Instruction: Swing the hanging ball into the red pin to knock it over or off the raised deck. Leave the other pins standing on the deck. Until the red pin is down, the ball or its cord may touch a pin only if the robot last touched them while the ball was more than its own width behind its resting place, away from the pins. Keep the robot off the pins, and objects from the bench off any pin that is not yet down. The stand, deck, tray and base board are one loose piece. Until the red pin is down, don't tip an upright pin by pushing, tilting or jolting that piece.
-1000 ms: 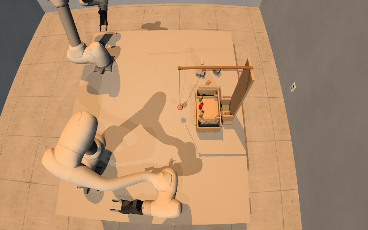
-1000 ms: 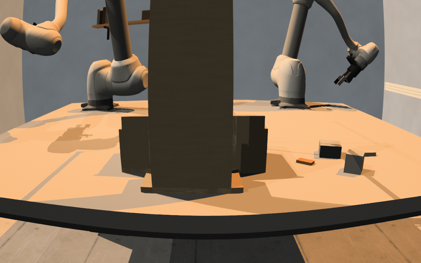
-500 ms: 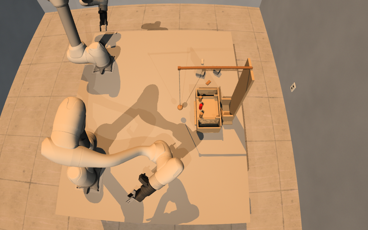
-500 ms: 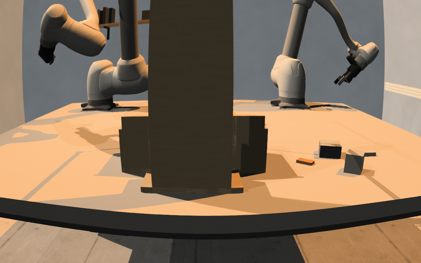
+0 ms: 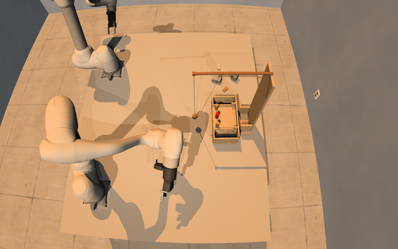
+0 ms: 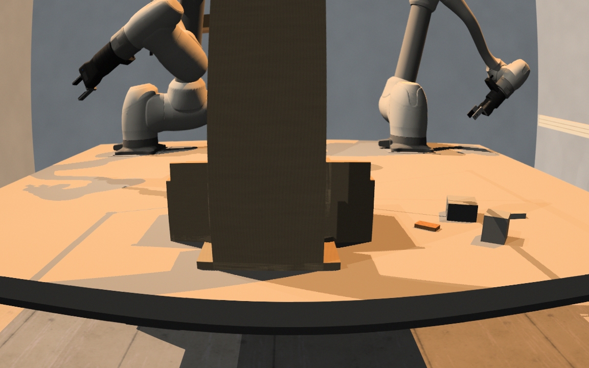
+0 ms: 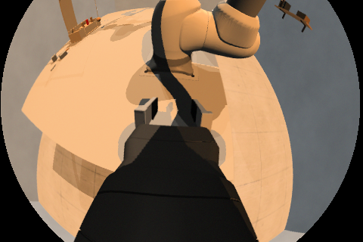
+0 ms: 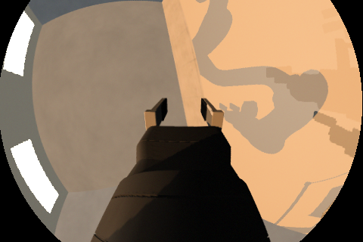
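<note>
The brown ball (image 5: 194, 116) (image 7: 98, 19) hangs on its cord from the beam (image 5: 233, 73), in front of the pins. The red pin (image 5: 216, 115) (image 7: 87, 22) stands on the deck (image 5: 229, 116) between two brown pins, one brown pin (image 5: 216, 106) on each side of it, the other pin (image 5: 217, 124) nearer my right arm. My right gripper (image 5: 162, 196) (image 6: 80, 89) (image 8: 184, 105) is open and empty, above the bench, well away from the ball. My left gripper (image 5: 111, 30) (image 6: 474, 113) (image 7: 174, 105) is open and empty, far from the stand. The column hides the pins in the exterior view.
The tall column (image 5: 261, 95) (image 6: 267, 137) rises behind the deck and carries the beam. An orange block (image 5: 225, 89) (image 6: 426, 225), two dark boxes, one box (image 6: 461, 212) behind the other box (image 6: 495, 229), and a small pale block (image 5: 219, 66) lie beside the tray, on my left arm's side.
</note>
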Tool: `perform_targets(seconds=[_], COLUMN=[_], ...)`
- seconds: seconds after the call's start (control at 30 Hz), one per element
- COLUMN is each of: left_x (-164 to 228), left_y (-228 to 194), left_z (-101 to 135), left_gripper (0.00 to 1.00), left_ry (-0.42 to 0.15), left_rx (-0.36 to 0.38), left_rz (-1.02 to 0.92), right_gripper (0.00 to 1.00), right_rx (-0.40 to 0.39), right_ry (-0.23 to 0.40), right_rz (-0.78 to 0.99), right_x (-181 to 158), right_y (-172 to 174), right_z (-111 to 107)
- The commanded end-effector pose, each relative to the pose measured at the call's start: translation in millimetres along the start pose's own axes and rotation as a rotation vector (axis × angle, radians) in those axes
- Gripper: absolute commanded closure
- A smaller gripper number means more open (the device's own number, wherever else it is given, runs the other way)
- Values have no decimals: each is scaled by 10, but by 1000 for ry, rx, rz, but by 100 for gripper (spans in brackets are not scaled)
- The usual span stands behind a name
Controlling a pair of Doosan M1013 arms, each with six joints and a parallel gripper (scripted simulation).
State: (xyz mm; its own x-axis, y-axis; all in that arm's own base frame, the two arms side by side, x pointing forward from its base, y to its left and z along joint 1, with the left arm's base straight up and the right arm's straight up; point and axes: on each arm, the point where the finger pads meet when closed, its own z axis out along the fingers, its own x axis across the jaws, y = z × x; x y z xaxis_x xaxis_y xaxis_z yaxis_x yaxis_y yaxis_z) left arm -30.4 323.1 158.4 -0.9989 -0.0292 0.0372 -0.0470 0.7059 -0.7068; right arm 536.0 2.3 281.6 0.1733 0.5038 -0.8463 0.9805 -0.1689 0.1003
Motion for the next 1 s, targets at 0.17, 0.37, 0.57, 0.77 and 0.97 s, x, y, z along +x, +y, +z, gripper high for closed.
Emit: perform_targets(seconds=[0.17, 0.37, 0.57, 0.77, 0.97], left_x=[1, 1, 1, 1, 1], left_y=[-1, -1, -1, -1, -1], left_z=[-4, -4, -4, -4, -4], left_gripper=[0, 0, 0, 0, 0], left_ry=[0, 0, 0, 0, 0], left_rx=[-1, -1, -1, -1, -1], left_rz=[0, 0, 0, 0, 0], right_gripper=[0, 0, 0, 0, 0], right_rx=[-414, -596, -743, -935, -1029], right_ry=[112, 241, 388, 686, 952], right_rz=[201, 276, 328, 372, 361], right_x=[702, 1204, 1517, 2057, 2428], right_y=[321, 363, 256, -138, -669], right_z=[-907, -1692, -2248, -3265, -4029])
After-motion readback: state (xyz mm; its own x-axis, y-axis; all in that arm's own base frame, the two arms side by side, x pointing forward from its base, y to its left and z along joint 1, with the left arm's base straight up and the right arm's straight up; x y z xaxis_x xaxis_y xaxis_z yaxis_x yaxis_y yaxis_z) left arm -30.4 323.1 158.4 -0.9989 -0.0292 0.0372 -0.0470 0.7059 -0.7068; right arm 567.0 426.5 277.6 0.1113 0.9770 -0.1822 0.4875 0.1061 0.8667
